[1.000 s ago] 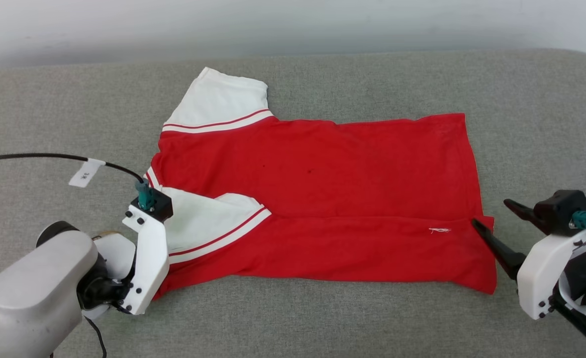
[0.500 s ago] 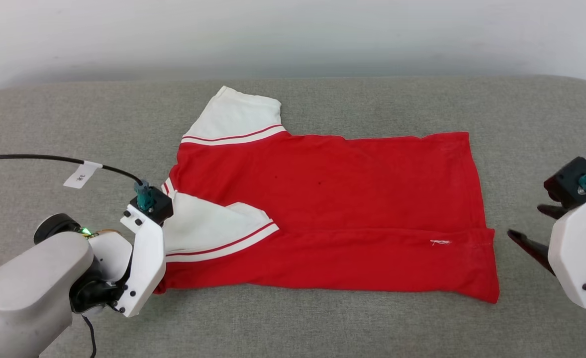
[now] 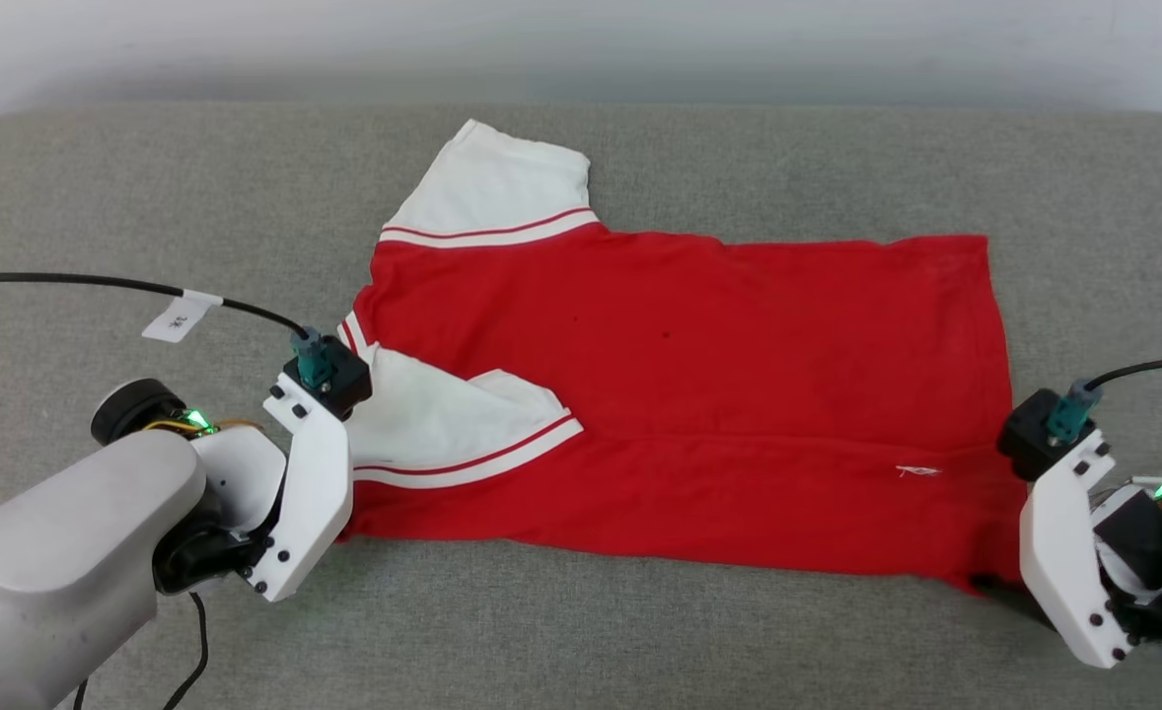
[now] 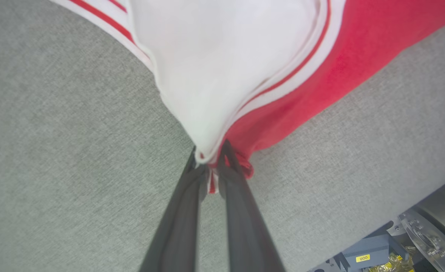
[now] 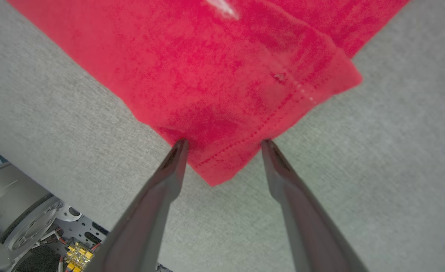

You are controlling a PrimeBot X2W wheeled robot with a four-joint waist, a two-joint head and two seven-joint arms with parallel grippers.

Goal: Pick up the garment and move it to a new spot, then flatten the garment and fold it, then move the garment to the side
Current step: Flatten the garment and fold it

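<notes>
Red garment (image 3: 680, 394) is laid flat mid grey cushion (image 3: 147, 197), front-left corner pinched in the closed left gripper (image 4: 211, 158), front-right hem corner straddled by the wide-open right gripper (image 5: 224, 145), not gripped.

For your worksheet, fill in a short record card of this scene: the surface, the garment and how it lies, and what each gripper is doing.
surface: grey fabric surface
garment: red T-shirt with white sleeves, spread out, near edge folded over
far sleeve: lying flat
near sleeve: folded onto the red body
left gripper: shut on the T-shirt's sleeve-end corner
right gripper: open, fingers either side of the hem corner
</notes>
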